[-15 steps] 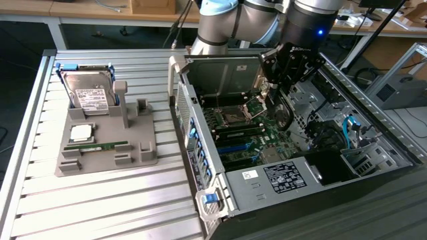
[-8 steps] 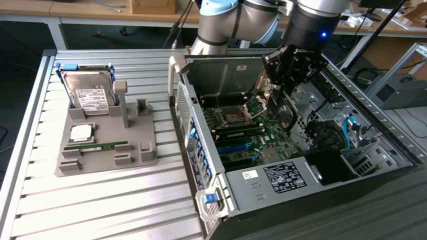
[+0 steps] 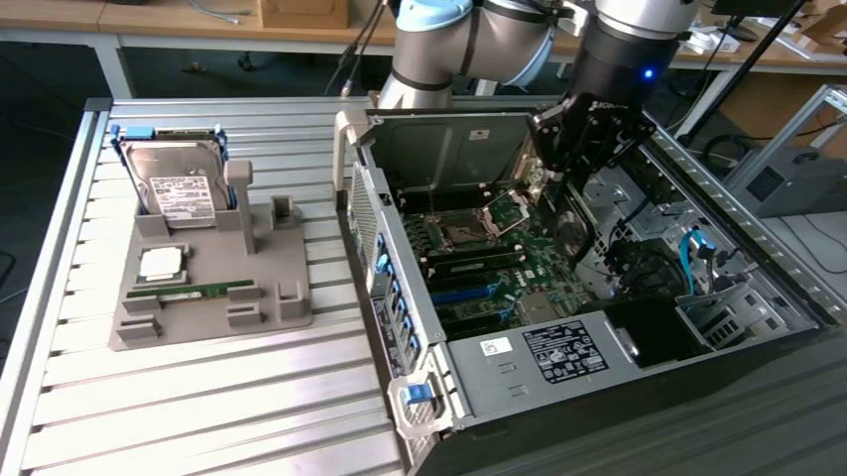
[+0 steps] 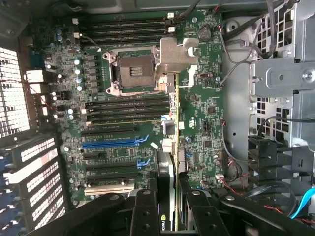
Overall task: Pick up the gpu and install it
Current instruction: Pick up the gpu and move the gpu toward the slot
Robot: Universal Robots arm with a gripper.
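Table: slatted metal top; the open computer case lies on its side on it.
Tray: grey holder on the table, to the exterior view's left of the case; green memory stick flat at its near end, hard drive upright at its far end.
Gripper: inside the case above the motherboard, fingers clamped on the gpu.
Gpu: edge-on between the fingers, beside the processor socket; contact with the board cannot be told.
Room: wooden benches beyond the case.

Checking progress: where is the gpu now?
The gpu is held between the fingers, inside the open computer case on the exterior view's right, over the motherboard.
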